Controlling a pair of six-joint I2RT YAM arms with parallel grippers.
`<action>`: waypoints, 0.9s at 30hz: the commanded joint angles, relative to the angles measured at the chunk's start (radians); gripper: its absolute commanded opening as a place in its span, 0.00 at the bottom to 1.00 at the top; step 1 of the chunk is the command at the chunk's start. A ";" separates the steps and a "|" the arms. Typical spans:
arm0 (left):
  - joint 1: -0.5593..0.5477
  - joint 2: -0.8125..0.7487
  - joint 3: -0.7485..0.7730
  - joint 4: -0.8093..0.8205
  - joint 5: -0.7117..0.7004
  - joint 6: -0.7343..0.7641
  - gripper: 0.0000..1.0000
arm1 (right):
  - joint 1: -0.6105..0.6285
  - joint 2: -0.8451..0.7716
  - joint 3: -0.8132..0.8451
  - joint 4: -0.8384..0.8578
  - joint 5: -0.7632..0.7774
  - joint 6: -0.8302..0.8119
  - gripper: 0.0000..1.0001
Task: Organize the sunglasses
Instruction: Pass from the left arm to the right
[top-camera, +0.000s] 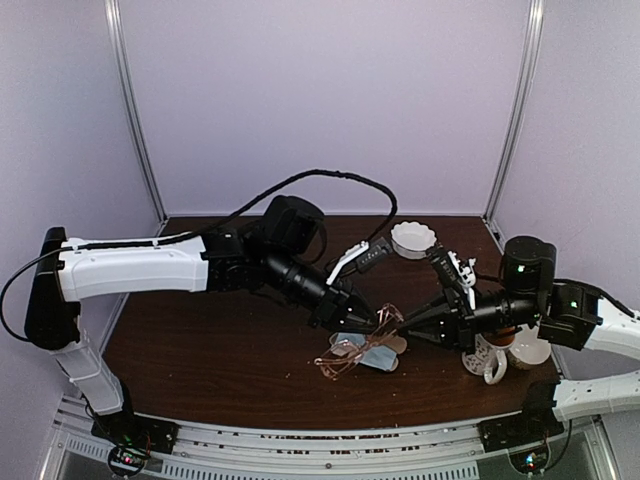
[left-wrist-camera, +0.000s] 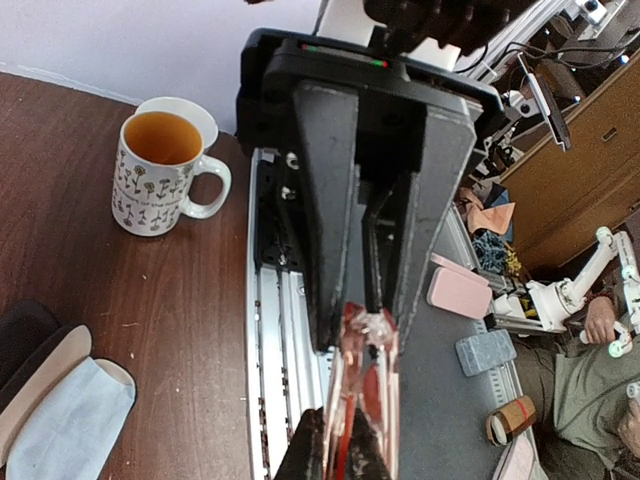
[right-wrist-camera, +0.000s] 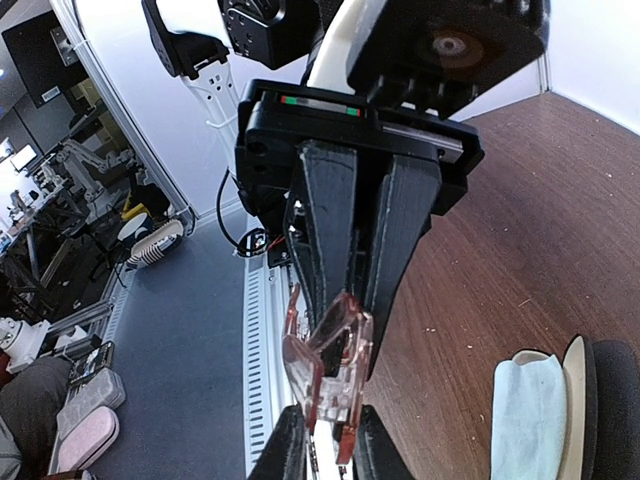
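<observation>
Top external view: copper-framed sunglasses (top-camera: 350, 355) pinched well above the counter (top-camera: 200, 340) by left hand (top-camera: 365, 322), right hand (top-camera: 403, 323) tip to tip with it but not yet clenched on them, long axis slanting near-left.

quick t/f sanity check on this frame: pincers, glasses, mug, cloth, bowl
1. Only the left pincer grips the reddish sunglasses. True.
2. The mug lies on its side. False: it stands upright.
3. A light-blue cloth lies on the cream lining of the open case. True.
4. The white bowl sits at the near edge, between the arm bases. False: it is at the far edge of the table.
</observation>
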 joint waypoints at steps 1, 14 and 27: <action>-0.008 0.005 0.034 0.019 -0.003 0.008 0.00 | -0.004 -0.008 -0.002 0.034 -0.019 0.009 0.14; -0.008 0.002 0.038 0.003 -0.008 0.022 0.00 | -0.004 -0.054 -0.040 -0.022 0.010 -0.023 0.34; -0.009 0.007 0.040 0.003 -0.009 0.021 0.00 | -0.004 0.000 -0.047 0.034 0.030 -0.020 0.23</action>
